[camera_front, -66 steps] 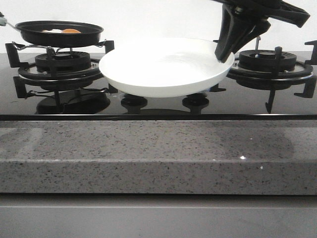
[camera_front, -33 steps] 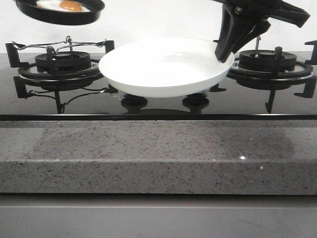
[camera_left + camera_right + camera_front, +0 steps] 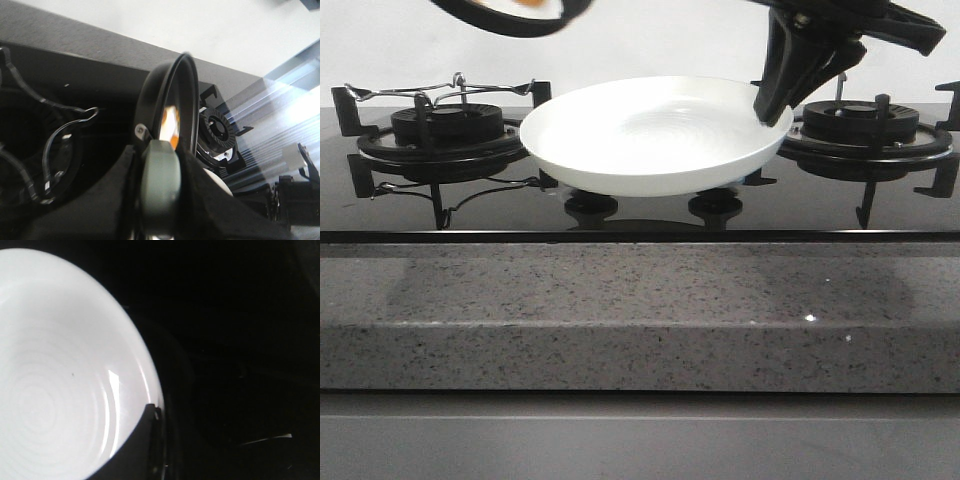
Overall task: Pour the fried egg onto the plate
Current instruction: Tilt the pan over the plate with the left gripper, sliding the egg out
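Note:
The white plate [image 3: 655,135] hangs tilted over the middle of the stove. My right gripper [image 3: 775,100] is shut on its right rim; in the right wrist view one dark finger [image 3: 145,440] lies over the rim of the plate [image 3: 60,380]. The black frying pan [image 3: 515,15] is high at the upper left, partly cut off by the frame. A bit of orange yolk of the fried egg [image 3: 530,3] shows in it. In the left wrist view my left gripper [image 3: 159,165] is shut on the pan's grey-green handle [image 3: 160,190]. The pan [image 3: 182,95] is seen edge-on with the egg [image 3: 170,125] inside.
The left burner [image 3: 445,125] with its wire grate stands bare under the pan. The right burner [image 3: 865,125] is behind the right arm. Two black knobs [image 3: 590,208] sit below the plate. A grey speckled counter edge [image 3: 640,310] runs across the front.
The pan has risen off the left burner and moved up and to the right, toward the plate. The plate and right gripper have not moved.

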You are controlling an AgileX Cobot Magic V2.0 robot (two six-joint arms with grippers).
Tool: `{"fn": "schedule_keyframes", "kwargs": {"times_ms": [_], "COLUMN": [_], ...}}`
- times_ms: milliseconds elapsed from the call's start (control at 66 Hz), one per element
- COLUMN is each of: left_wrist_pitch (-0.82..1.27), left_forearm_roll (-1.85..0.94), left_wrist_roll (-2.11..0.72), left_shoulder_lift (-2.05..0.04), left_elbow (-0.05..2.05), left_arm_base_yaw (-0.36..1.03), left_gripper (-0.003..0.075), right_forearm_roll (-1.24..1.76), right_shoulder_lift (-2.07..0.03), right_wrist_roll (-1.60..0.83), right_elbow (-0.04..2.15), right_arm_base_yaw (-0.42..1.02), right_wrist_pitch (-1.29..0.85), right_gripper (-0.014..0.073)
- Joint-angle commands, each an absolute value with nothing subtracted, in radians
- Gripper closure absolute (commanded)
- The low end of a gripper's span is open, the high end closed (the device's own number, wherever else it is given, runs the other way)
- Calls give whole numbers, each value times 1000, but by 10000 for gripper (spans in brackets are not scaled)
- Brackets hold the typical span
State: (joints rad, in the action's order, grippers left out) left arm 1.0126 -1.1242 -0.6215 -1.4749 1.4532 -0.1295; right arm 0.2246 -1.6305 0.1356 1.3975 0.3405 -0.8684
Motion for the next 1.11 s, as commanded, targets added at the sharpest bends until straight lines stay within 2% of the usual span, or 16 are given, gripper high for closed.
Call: {"fn": "schedule_keyframes", "kwargs": {"times_ms": [0, 288, 470, 667, 1091], "left_wrist_pitch": [895, 733, 686, 662, 676], "left_forearm_roll": [-1180, -1112, -1080, -1049, -1053], "left_wrist_roll": [-674, -959, -1135, -1305, -1372], "left_shoulder_lift": [-1412, -1390, -1388, -1374, -1351], "left_elbow": [1486, 1486, 1486, 1486, 1486], "left_arm_base_yaw": [-42, 178, 257, 287, 291], "left_gripper": [741, 741, 741, 741, 740], "right_forearm_roll": [238, 238, 238, 238, 238], "right_shoulder_lift": [-1593, -1593, -1593, -1593, -1593], "right_wrist_roll": [127, 127, 127, 127, 127], "right_elbow": [1420, 1420, 1420, 1420, 1420], "right_arm_base_yaw": [339, 339, 339, 339, 339], "right_wrist_pitch": [-826, -826, -826, -826, -826], "right_gripper": [660, 660, 660, 660, 660]}}
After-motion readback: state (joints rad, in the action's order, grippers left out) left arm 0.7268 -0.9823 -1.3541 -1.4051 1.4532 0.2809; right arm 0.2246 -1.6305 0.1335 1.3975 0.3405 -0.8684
